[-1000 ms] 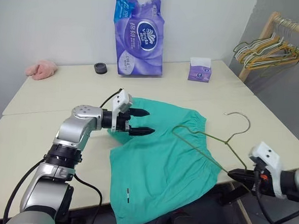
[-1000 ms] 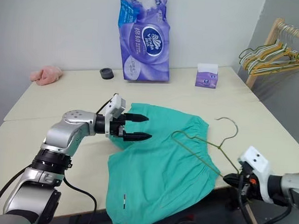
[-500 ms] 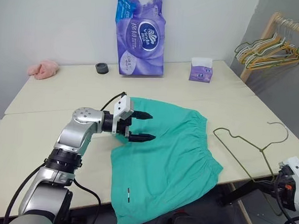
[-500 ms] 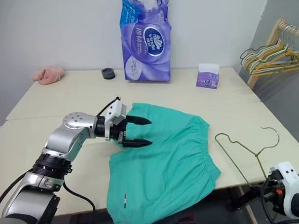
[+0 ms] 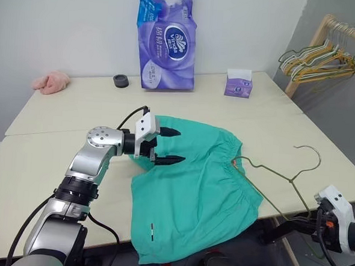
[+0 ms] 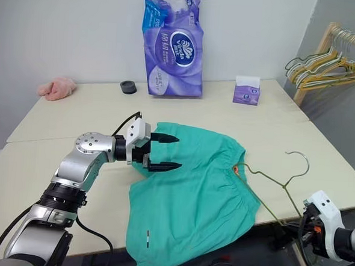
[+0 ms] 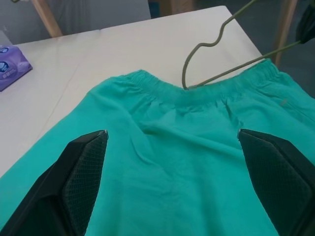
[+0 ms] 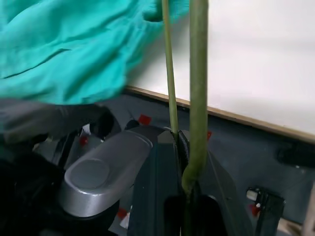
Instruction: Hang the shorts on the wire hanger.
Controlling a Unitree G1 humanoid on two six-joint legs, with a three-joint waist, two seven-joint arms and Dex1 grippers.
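The tall purple tissue pack [image 5: 165, 39] at the upper middle of the left eye view carries a round blue-and-white emblem reading "Vinda", with white Chinese characters to the left of it that are too small to read. A small purple tissue box [image 5: 237, 83] stands to its right on the table [image 5: 58, 110]; its print is too small to make out. A small black round object [image 5: 120, 80] sits just left of the pack, and a pink cloth lump [image 5: 50, 82] lies at the far left edge of the table. At the upper right, bunched yellow and pale-green hangers [image 5: 317, 60] hang from a wooden rack [image 5: 308, 41].

The shorts [image 5: 192, 188] lie spread in the centre of the frame, the gathered waistband toward the right and the lower hem drooping over the near table edge, a small white mark [image 5: 153, 231] near that hem.

The left gripper [image 5: 167, 146] reaches in from the left on a bent silver arm, pointing nearly level toward the right, its two black fingers [image 7: 81, 169] spread wide above the upper left part of the shorts with nothing between them.

The right gripper [image 5: 309, 224] sits at the lower right, off the table's edge, clamped tight on the lower corner of the wire hanger [image 5: 271, 175]. The hanger slants up and left from it, one end at the waistband, its hook raised over bare table.
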